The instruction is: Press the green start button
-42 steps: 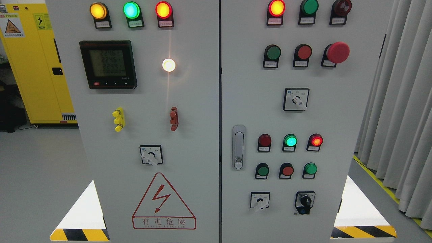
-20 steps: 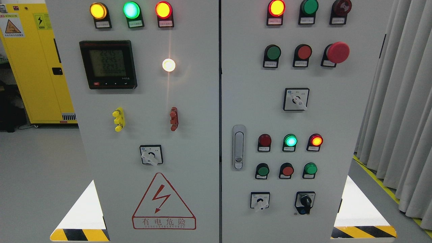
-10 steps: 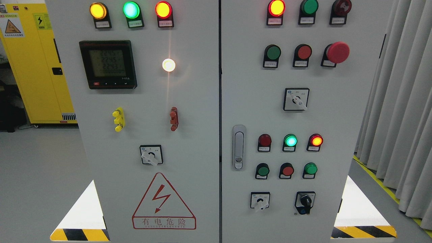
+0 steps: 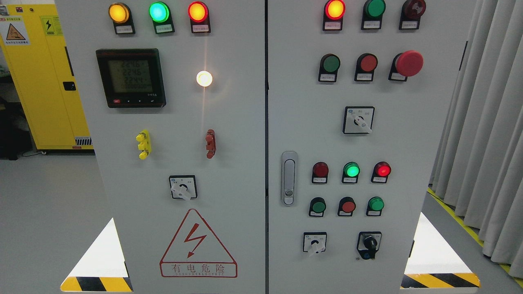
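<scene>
1. We face a grey cabinet (image 4: 229, 122) with two doors split by a dark seam; bare floor (image 4: 45, 204) lies open at the left, and curtains (image 4: 486, 122) hang close at the right.
2. A yellow cabinet (image 4: 41, 81) stands behind at the far left.
3. Neither hand is in view, so we cannot tell whether our fingers are open or closed.
4. The small labels under the buttons are too fine to read, so we cannot tell which green one is the start button.
5. The top lamps are cut by the upper edge.
6. One green button (image 4: 330, 63) sits on the right door's upper row, left of a red button (image 4: 368, 63) and a red mushroom button (image 4: 409, 63).
7. Two more green buttons (image 4: 318, 206) (image 4: 375, 203) flank a red one lower down, under a lit green lamp (image 4: 351, 169).
</scene>
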Motion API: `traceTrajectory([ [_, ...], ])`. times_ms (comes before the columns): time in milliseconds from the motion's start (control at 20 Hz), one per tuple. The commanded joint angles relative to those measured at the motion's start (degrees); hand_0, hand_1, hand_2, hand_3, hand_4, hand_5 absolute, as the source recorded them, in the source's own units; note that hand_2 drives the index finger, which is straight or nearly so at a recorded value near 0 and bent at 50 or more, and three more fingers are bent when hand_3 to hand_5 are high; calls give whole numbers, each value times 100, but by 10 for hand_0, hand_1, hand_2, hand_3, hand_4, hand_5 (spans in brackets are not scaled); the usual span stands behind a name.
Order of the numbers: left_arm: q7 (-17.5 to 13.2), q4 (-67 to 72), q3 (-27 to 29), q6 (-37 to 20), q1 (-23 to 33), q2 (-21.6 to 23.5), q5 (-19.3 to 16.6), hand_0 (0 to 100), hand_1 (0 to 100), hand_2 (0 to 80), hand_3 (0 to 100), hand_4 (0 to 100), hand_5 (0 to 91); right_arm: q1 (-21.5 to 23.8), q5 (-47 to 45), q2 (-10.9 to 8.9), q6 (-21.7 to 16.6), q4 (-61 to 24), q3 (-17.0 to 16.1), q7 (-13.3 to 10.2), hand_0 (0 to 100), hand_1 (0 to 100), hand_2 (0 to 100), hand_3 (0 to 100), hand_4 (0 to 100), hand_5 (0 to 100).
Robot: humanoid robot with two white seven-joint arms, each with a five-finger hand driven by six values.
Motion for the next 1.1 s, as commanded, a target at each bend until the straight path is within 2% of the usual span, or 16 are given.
traceTrajectory([
  [0,-15,-149,-1,0,-70,-313,-6,120,556,0,0,0,0,-457,817,-80,-149,-2074,-24,4,164,453,0,262,231,83],
  [100,-15,-149,-10,9,-70,-339,-6,120,556,0,0,0,0,-826,958,-72,-158,-2196,-164,22,165,459,0,272,243,95],
  [150,-15,-149,-10,9,-70,-383,-6,120,556,0,0,0,0,-993,1011,-63,-158,-2240,-226,22,161,477,0,338,323,171],
  [300,-15,-158,-18,9,-70,-392,-15,120,556,0,0,0,0,-1372,1134,-89,-149,-2346,-375,22,169,495,0,383,383,235],
  [350,-15,-158,-18,0,-70,-392,-6,120,556,0,0,0,0,-1425,1169,-89,-149,-2398,-428,22,171,503,0,441,446,307],
  [400,-15,-158,-18,0,-70,-392,-6,120,556,0,0,0,0,-1469,1231,-89,-149,-2477,-455,13,171,503,0,441,446,307],
  [500,-15,-158,-18,0,-70,-392,-6,120,556,0,0,0,0,-1583,1397,-89,-149,-2653,-490,-31,165,526,0,601,615,462],
  [550,-15,-158,-18,0,-70,-392,-6,120,556,0,0,0,0,-1671,1477,-80,-149,-2732,-516,-39,172,530,0,612,621,471],
  [600,-15,-158,-18,0,-70,-392,-6,120,556,0,0,0,0,-1750,1582,-80,-149,-2794,-534,-31,179,549,0,725,735,614],
  [750,-15,-158,-18,0,-70,-392,-6,120,556,0,0,0,0,-2075,1907,-80,-131,-2970,-543,-39,223,570,0,754,777,710],
  [1050,-15,-158,-18,9,-70,-392,-6,120,556,0,0,0,0,-2611,2602,-63,-122,-3014,-499,-4,276,584,0,765,788,754],
])
